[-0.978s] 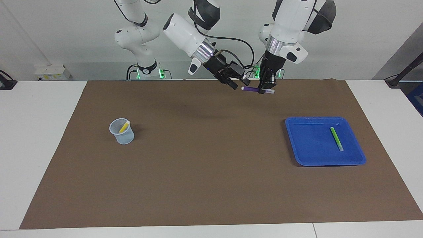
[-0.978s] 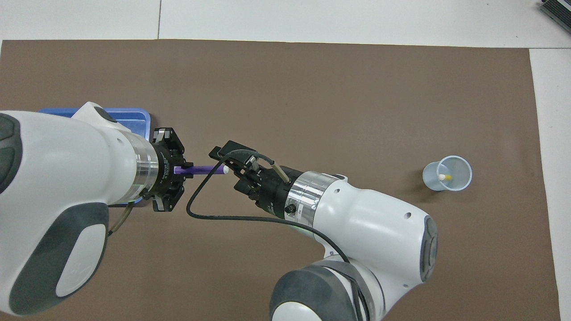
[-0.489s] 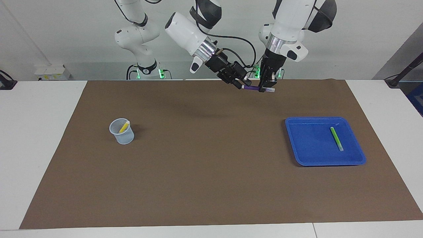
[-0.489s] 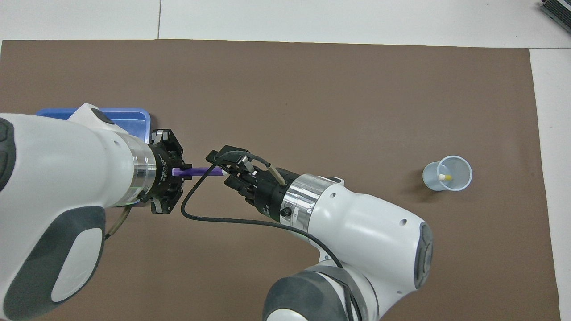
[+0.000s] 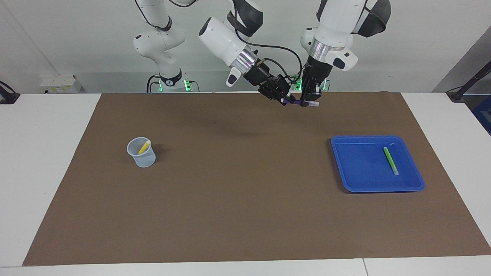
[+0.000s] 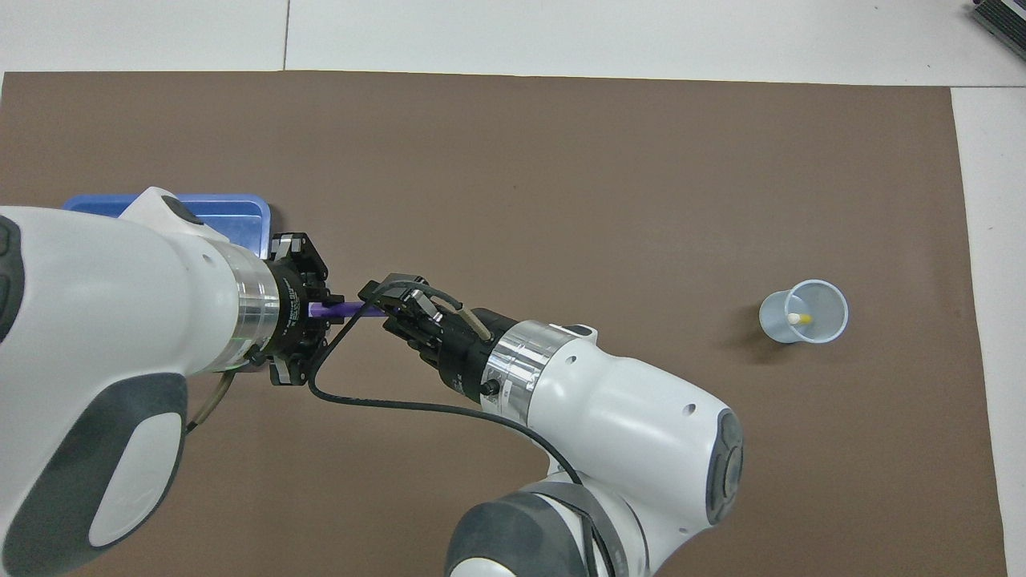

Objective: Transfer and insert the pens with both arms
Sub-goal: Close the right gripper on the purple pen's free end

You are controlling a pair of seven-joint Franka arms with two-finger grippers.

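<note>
My left gripper [image 5: 309,103] is shut on the purple pen [image 5: 294,102] and holds it level in the air over the mat, between the tray and the cup. My right gripper [image 5: 285,101] is open, with its fingers around the pen's free end. In the overhead view the purple pen [image 6: 341,308] spans the gap between the left gripper [image 6: 317,308] and the right gripper [image 6: 383,308]. The yellow pen [image 5: 144,147] stands in a pale cup [image 5: 142,159]. The light green pen [image 5: 391,161] lies in the blue tray [image 5: 356,168]; the left arm hides it in the overhead view.
A brown mat [image 5: 230,199] covers the table. The cup [image 6: 834,308] stands toward the right arm's end, the tray [image 6: 232,210] toward the left arm's end. A smaller white arm [image 5: 165,42] with a green-lit base stands by the wall.
My right gripper has moved toward the left gripper and now has the purple pen's free end between its fingers. The left gripper has held the pen nearly still.
</note>
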